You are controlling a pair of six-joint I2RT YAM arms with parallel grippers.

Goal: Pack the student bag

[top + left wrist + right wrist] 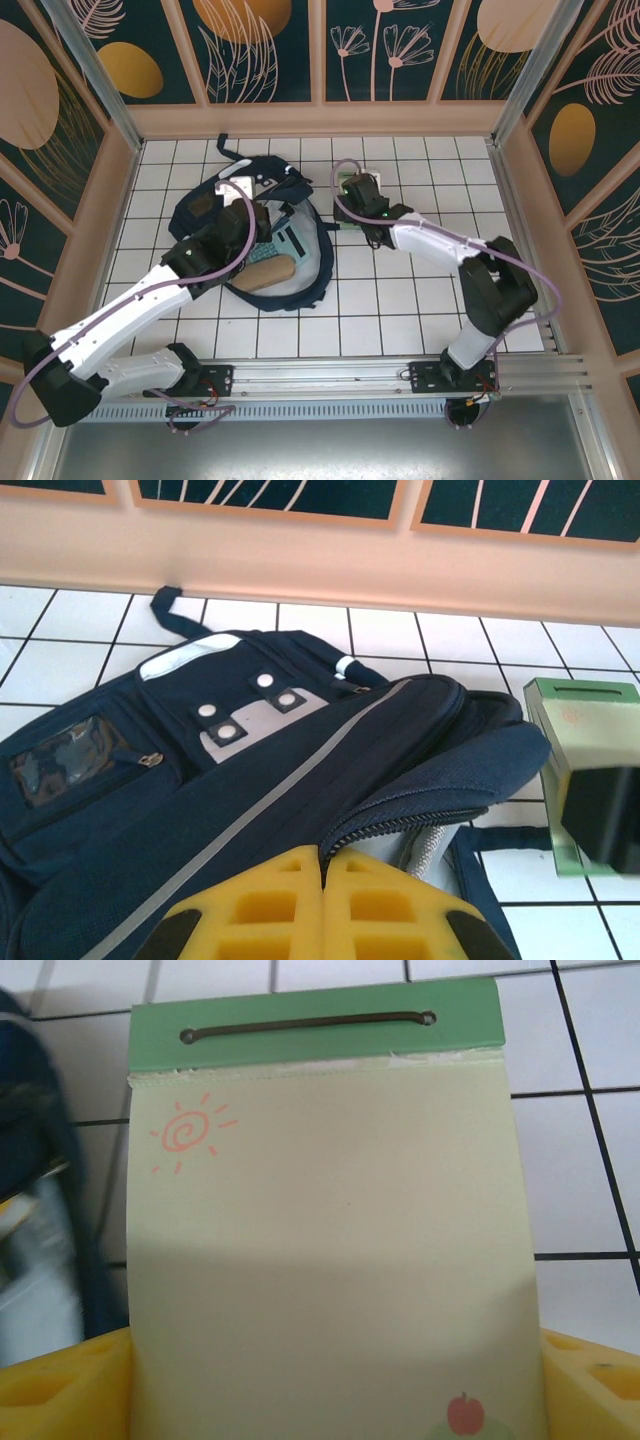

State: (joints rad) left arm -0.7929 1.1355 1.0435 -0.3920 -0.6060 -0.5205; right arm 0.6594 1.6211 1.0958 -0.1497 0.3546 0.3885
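Limp bag (250,800) lies open
Right gripper (330,1365) grasps the notepad (320,1210); left gripper (322,885) clenched. Probably lift bag by zipper edge (400,825).

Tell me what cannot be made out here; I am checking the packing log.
1. Top view: the left arm covers part of the opening of the student bag, so its contents show only partly.
2. Right wrist view: the bottom edge cuts off the lower end of the notepad, held in the right gripper; the bag at left is blurred.
3. Left wrist view: the right gripper hides part of the notepad.
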